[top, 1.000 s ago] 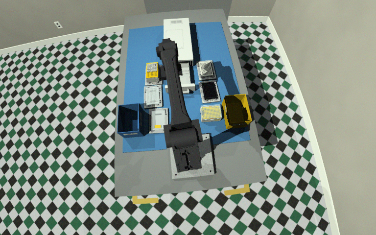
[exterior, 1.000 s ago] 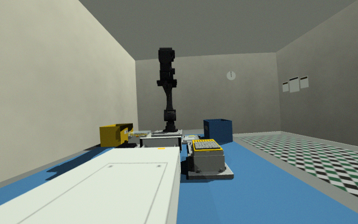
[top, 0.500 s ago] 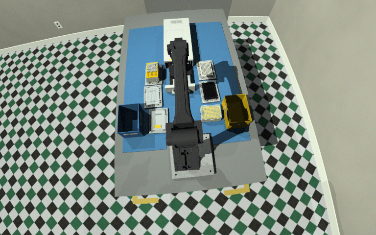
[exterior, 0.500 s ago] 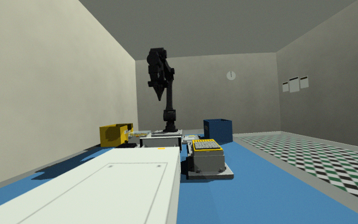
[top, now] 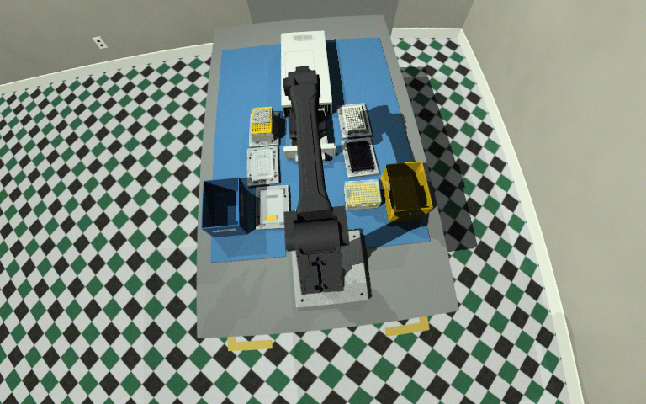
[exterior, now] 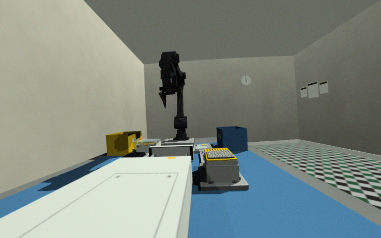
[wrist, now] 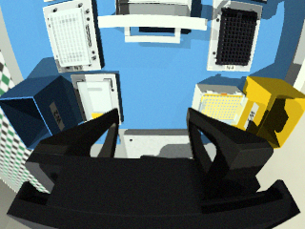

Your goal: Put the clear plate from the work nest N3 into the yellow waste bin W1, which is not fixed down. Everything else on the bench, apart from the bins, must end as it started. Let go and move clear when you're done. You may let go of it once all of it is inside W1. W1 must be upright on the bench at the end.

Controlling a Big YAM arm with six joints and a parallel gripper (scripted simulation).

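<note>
- Centrally, the clear plate (top: 262, 164) lies flat in the middle nest of the row on the blue bin's side of the mat; the nest labels are too small to read.
- From the wrist camera the plate (wrist: 71, 33) shows as a pale grid of wells, above and to the left of the fingertips, and outside the gap between them.
- The gripper (wrist: 152, 117) hangs high over the middle of the bench, well apart from the plate and touching nothing.
- Its two black fingers stand wide apart, roughly two thirds spread, with nothing between them.
- Next to the plate, on the side away from the arm's base, stands a yellow tip box (top: 261, 121).
- On its other side is a nest (top: 272, 204) with a white top and a small yellow tag.
- The blue bin (top: 219, 205) stands upright just beyond that nest, at the mat's edge.
- The black arm (top: 310, 156) runs down the bench's centre line between the two rows of nests.
- Across the arm lie a grey tip rack (top: 353, 119), a black plate (top: 360, 156) and a yellowish plate (top: 362, 194).
- The yellow bin (top: 419, 172) stands upright just beside the yellowish plate, on the opposite side of the bench from the clear plate, nothing visible inside.
- A white instrument (top: 304, 56) sits at the far end of the mat.
</note>
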